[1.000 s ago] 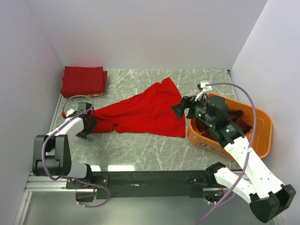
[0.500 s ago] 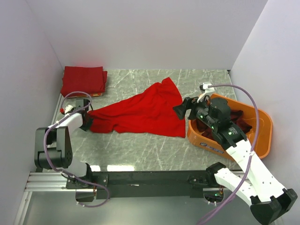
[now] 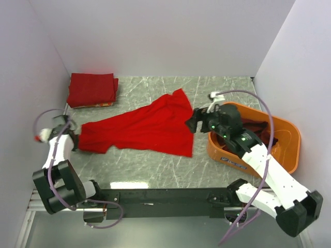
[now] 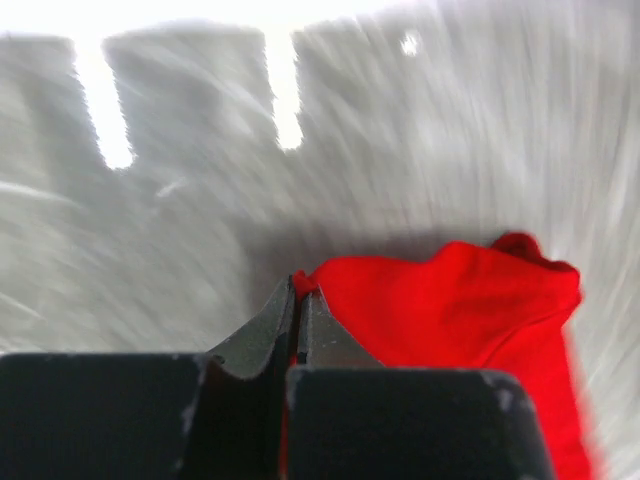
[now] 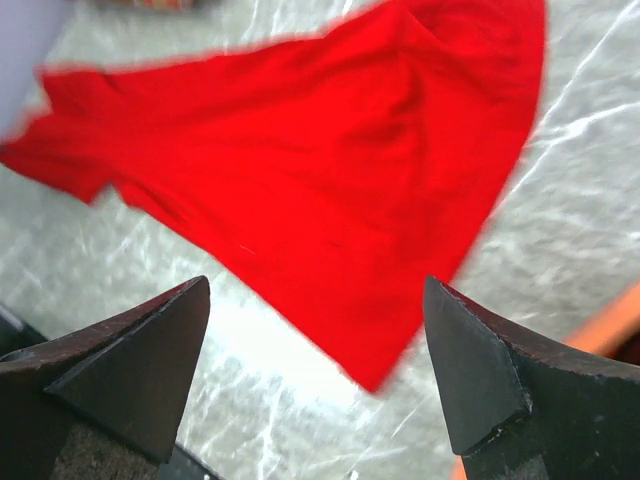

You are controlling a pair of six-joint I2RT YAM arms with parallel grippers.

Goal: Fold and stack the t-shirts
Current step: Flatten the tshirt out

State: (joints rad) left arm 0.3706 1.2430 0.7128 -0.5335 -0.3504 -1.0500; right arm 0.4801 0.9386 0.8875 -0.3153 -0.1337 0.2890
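A bright red t-shirt (image 3: 139, 129) lies stretched out across the marble table. At its left end my left gripper (image 3: 75, 140) is shut on the cloth. In the left wrist view the jaws (image 4: 300, 290) pinch a red edge and the rest of the t-shirt (image 4: 450, 300) trails right. My right gripper (image 3: 192, 123) hangs open over the shirt's right edge, and its wrist view shows the gripper (image 5: 315, 300) holding nothing above the cloth (image 5: 330, 170). A folded red t-shirt (image 3: 92, 89) rests at the back left. A dark maroon t-shirt (image 3: 257, 126) lies in the tub.
The orange plastic tub (image 3: 287, 147) stands at the right, under my right arm; its rim (image 5: 605, 325) shows in the right wrist view. White walls close the left, back and right sides. The left gripper is near the left wall.
My left gripper closed on the shirt's left end and pulled it left toward the wall. The whole shirt slid left. My right gripper shifted slightly left, still open.
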